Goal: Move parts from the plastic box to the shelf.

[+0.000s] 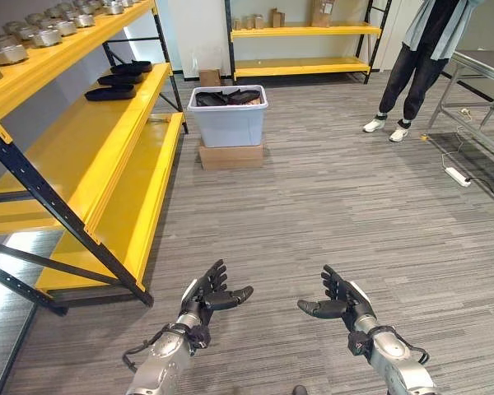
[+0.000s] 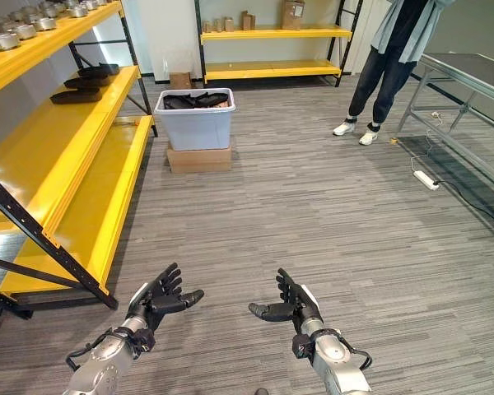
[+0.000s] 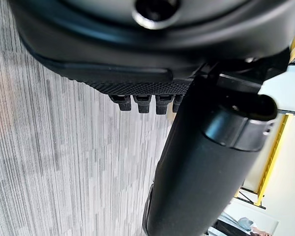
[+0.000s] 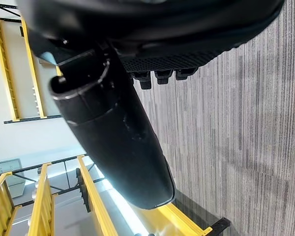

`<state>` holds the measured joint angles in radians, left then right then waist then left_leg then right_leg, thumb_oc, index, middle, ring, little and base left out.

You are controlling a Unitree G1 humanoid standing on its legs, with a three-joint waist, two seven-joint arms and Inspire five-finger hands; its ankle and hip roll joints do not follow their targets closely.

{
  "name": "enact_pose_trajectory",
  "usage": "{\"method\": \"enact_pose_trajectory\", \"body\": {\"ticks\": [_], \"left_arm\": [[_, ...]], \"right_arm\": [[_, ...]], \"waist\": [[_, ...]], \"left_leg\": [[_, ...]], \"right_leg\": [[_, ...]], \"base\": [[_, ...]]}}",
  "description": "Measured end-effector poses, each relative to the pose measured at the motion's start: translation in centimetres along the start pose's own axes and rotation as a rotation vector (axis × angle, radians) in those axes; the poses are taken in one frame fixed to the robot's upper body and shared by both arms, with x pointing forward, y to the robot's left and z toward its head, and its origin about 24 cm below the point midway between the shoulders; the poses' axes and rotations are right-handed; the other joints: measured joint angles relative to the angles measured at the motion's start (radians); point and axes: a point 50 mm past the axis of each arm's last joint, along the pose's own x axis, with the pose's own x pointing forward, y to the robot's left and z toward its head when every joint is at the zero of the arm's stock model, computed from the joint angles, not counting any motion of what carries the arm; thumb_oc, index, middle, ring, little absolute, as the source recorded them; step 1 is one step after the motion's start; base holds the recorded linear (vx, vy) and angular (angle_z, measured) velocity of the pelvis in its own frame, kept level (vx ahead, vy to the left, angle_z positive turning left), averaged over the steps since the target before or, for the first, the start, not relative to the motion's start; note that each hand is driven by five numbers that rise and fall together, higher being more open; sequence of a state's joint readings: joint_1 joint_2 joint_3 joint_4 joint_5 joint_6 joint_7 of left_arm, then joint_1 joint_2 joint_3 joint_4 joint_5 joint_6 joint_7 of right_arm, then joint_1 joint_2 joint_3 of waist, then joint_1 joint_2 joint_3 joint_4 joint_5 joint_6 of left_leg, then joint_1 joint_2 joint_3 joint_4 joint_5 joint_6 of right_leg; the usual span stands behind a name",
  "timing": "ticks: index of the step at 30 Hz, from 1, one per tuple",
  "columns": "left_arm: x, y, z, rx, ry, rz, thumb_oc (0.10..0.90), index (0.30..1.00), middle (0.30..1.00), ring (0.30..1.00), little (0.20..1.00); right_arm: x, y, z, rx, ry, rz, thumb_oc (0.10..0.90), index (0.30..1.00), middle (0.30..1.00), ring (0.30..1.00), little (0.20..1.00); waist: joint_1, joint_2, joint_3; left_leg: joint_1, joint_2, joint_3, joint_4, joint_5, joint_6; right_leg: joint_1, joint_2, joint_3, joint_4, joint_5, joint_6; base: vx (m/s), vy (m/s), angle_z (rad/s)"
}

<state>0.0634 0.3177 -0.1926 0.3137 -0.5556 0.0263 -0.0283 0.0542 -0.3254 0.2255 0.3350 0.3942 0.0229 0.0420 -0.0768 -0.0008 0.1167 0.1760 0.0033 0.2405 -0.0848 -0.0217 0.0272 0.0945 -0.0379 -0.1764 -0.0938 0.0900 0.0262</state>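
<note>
Three dark parts (image 1: pixel 115 80) already lie in a row on the middle board of the yellow shelf (image 1: pixel 82 148), so some of the job looks done, while more dark parts (image 1: pixel 226 98) sit heaped in the pale plastic box (image 1: pixel 228 123), so several trips seem to remain. The box stands on a flat cardboard carton (image 1: pixel 230 155) on the floor, just beside the far end of the shelf and well ahead of the robot. The left robot hand (image 1: pixel 207 296) and the right robot hand (image 1: pixel 339 302) hang low in front of the body, palms turned toward each other, fingers straight and spread, thumbs pointing inward, with nothing in either one; the wrist views show the same loose, empty fingers over bare floor. Judging by this, the robot is between carries and needs to walk to the box before it can pick anything up. The top board of the shelf carries a line of round metal pieces (image 1: pixel 33 33). The floor (image 1: pixel 329 206) is grey striped carpet. A second yellow rack (image 1: pixel 300 45) stands against the back wall with a few small items and a brown carton on it. A person (image 1: pixel 420 66) in dark trousers and white shoes stands at the far right, near a metal-framed surface (image 1: pixel 486 70), and a white power strip (image 1: pixel 459 175) lies on the floor beneath it
</note>
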Motion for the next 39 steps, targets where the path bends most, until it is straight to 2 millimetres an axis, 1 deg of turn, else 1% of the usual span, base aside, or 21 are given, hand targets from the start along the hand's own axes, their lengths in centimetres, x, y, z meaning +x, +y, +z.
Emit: {"method": "enact_pose_trajectory", "body": {"ticks": [4,7,10,17,20,24,32,39], "left_arm": [[-0.01,-0.02,-0.05,0.001,0.002,0.001,0.900,1.000,1.000,1.000,1.000],[0.04,-0.30,-0.15,-0.035,0.001,-0.001,0.900,1.000,1.000,1.000,1.000],[0.08,-0.58,-0.27,-0.047,0.001,-0.005,0.900,1.000,1.000,1.000,1.000],[0.06,-0.29,-0.17,-0.046,-0.002,0.018,0.900,1.000,1.000,1.000,1.000],[0.06,-0.31,-0.21,-0.050,0.002,0.013,0.900,1.000,1.000,1.000,1.000],[-0.02,-0.42,-0.49,-0.052,0.021,-0.009,0.900,1.000,1.000,1.000,1.000],[-0.04,-0.19,-0.53,-0.048,0.023,0.037,0.900,1.000,1.000,1.000,1.000],[-0.09,-0.20,-0.93,-0.042,0.062,0.032,0.900,1.000,1.000,1.000,1.000]], "right_arm": [[0.00,-0.01,0.00,0.000,0.000,0.000,0.900,1.000,1.000,1.000,1.000],[-0.04,-0.02,-0.07,0.001,0.002,-0.003,0.900,1.000,1.000,1.000,1.000],[-0.04,0.00,-0.09,0.001,0.002,-0.005,0.900,1.000,1.000,1.000,1.000],[-0.04,0.01,-0.10,0.002,0.003,-0.005,0.900,1.000,1.000,1.000,1.000],[-0.05,0.05,-0.13,0.007,0.003,-0.005,0.900,1.000,1.000,1.000,1.000],[-0.06,0.12,-0.17,0.047,0.002,-0.003,0.900,1.000,1.000,1.000,1.000],[-0.07,0.23,-0.28,0.047,0.010,0.009,0.900,1.000,1.000,1.000,1.000],[-0.07,0.26,-0.17,0.043,0.004,0.015,0.900,1.000,1.000,1.000,1.000]], "waist": [[-0.001,-0.001,0.001],[0.000,-0.002,0.002],[0.000,-0.003,0.002],[0.002,-0.005,0.003],[0.002,-0.005,0.004],[0.000,-0.004,0.004],[0.001,-0.003,0.005],[0.001,-0.001,0.006]], "left_leg": [[-0.001,0.000,0.000,0.000,0.001,0.000],[0.000,0.000,0.000,0.001,0.009,0.001],[0.001,-0.001,0.000,0.005,0.010,0.002],[0.002,-0.001,-0.001,0.003,0.009,0.003],[0.002,-0.001,0.000,0.000,0.009,0.003],[0.001,-0.001,0.000,0.000,0.009,0.003],[0.002,-0.001,-0.001,0.001,0.009,0.003],[0.001,-0.001,-0.002,0.000,0.009,0.003]], "right_leg": [[-0.002,0.000,0.000,0.000,0.002,0.001],[-0.002,0.001,-0.001,0.000,0.002,0.000],[-0.002,0.000,-0.001,0.000,0.008,-0.007],[0.000,0.000,-0.003,0.002,0.007,-0.006],[0.001,0.000,-0.003,0.000,0.001,0.001],[0.000,0.000,-0.003,0.000,0.000,0.001],[0.000,0.000,-0.004,0.000,0.005,-0.005],[0.001,-0.001,-0.005,0.000,0.001,0.000]], "base": [[0.00,0.000,0.00],[0.00,0.000,0.00],[0.00,0.000,0.00],[0.00,0.000,0.00],[0.00,0.000,0.00],[0.00,0.000,0.00],[0.00,0.000,0.00],[0.00,0.000,0.00]]}}
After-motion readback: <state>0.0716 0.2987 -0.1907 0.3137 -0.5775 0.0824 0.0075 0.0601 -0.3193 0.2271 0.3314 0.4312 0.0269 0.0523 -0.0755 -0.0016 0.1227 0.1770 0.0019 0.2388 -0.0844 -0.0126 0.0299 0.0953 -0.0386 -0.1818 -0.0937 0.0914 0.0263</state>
